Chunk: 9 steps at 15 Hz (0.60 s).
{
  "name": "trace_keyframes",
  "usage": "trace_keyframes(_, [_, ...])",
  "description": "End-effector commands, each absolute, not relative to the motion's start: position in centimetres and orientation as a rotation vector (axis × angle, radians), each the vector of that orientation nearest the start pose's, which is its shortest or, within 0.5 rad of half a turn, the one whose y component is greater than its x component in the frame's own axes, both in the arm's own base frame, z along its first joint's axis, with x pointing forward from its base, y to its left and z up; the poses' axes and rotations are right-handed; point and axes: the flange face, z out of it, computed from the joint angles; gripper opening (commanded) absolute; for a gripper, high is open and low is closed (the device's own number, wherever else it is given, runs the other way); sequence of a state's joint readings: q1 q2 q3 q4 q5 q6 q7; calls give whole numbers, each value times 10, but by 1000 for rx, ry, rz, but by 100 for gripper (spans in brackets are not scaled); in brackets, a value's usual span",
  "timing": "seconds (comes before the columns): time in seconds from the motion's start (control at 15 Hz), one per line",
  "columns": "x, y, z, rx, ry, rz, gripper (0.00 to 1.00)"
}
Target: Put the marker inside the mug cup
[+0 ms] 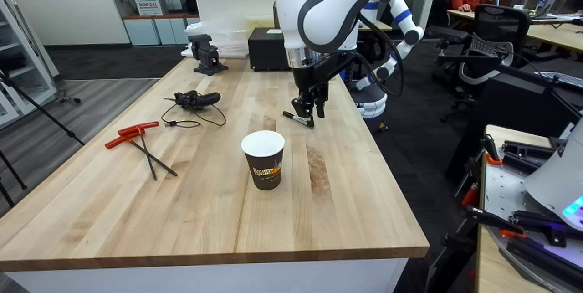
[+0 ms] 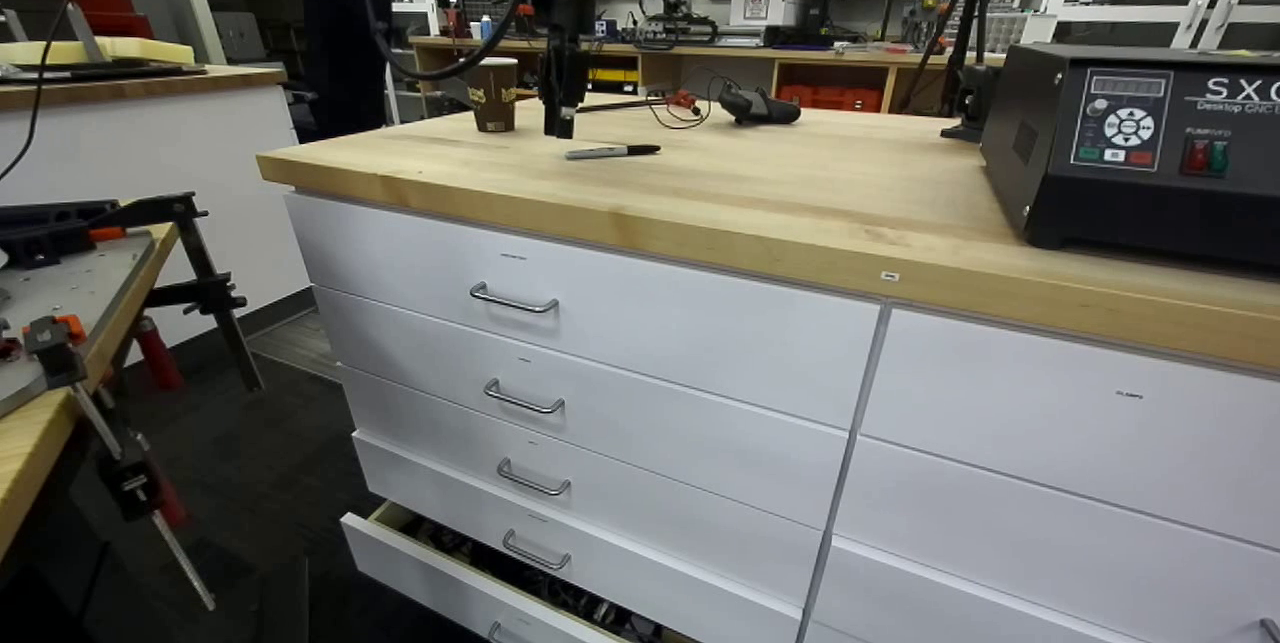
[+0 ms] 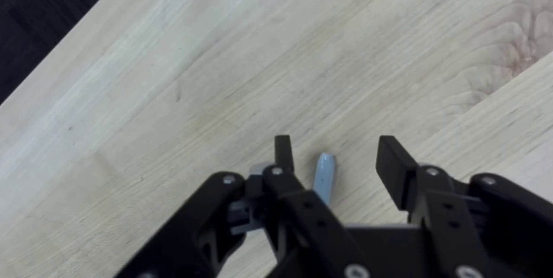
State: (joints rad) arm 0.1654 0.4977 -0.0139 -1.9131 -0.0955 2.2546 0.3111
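Observation:
The marker (image 1: 296,119), with a grey barrel and black cap, lies on the wooden table, and it also shows in an exterior view (image 2: 612,152). In the wrist view the marker's grey end (image 3: 324,176) shows between the two fingers, and the rest of it is hidden behind the gripper. My gripper (image 3: 332,150) is open and empty, pointing down over that grey end. It also shows in both exterior views (image 1: 315,119) (image 2: 562,131). The mug cup (image 1: 264,165), white inside and brown outside, stands upright nearer the table's front edge, and it also shows in an exterior view (image 2: 493,95).
Red-handled tools (image 1: 132,135) and a black device with cable (image 1: 196,100) lie on the table. A black vise (image 1: 207,56) and a black control box (image 2: 1130,153) stand at the table's far end. The table's side edge (image 2: 700,243) is close to the gripper.

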Motion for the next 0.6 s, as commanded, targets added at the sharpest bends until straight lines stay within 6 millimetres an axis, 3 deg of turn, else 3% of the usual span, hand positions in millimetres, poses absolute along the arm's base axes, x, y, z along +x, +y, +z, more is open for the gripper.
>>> trace_keyframes(0.0, [607,89,221,-3222,144,225,81])
trace_keyframes(0.13, [607,88,218,-3222,145,231,88])
trace_keyframes(0.2, [608,88,217,-3223,146,234,86])
trace_keyframes(0.33, [608,88,215,-3223,147,239,58])
trace_keyframes(0.4, [609,88,214,-3223,148,239,56])
trace_keyframes(0.53, [610,87,214,-3226,156,234,42])
